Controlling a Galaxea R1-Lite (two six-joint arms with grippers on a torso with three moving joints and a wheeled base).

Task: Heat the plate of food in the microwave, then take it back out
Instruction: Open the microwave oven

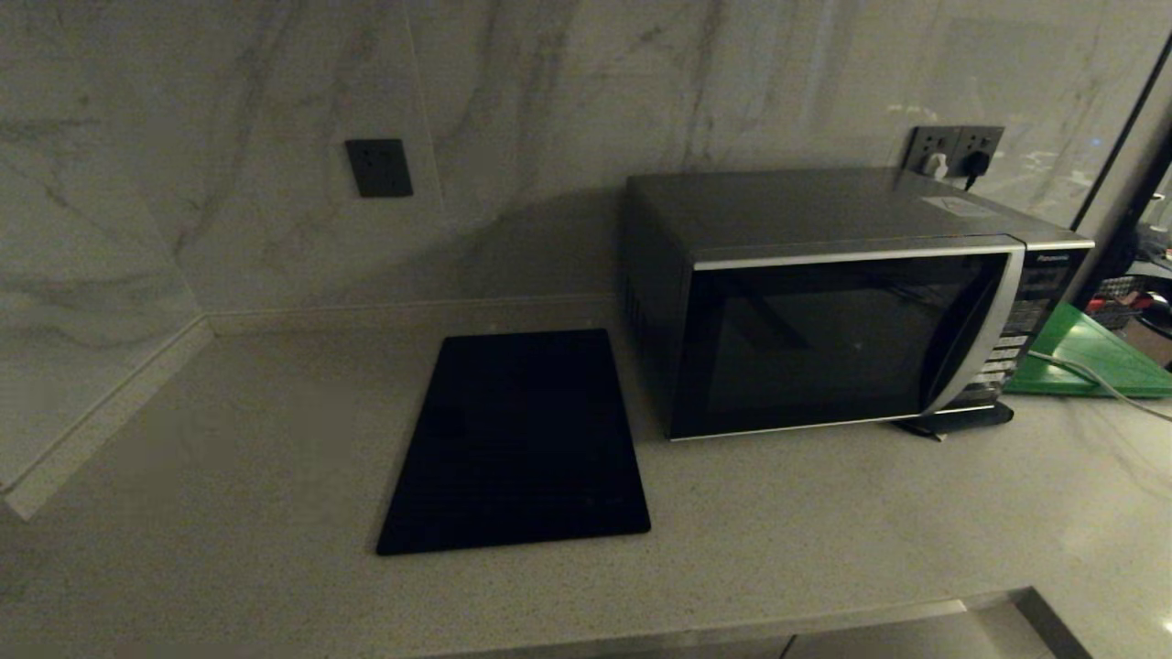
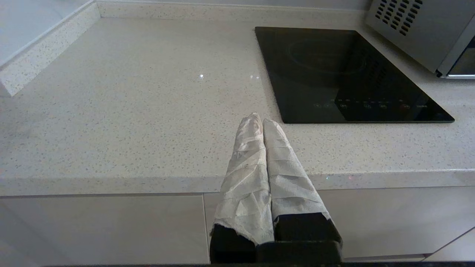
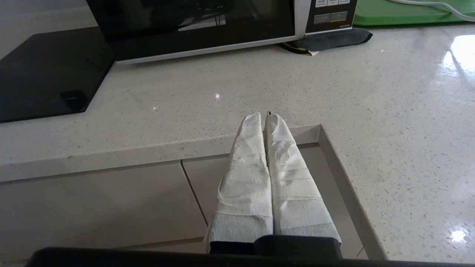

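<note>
The Panasonic microwave [image 1: 824, 302] stands on the speckled countertop [image 1: 229, 476] with its dark door closed, just beside the black cooktop panel [image 1: 517, 444]. The plate of food is in no view. Both grippers — left gripper [image 2: 259, 120] and right gripper [image 3: 264, 118] — are clenched on nothing, near the counter's front edge.
</note>
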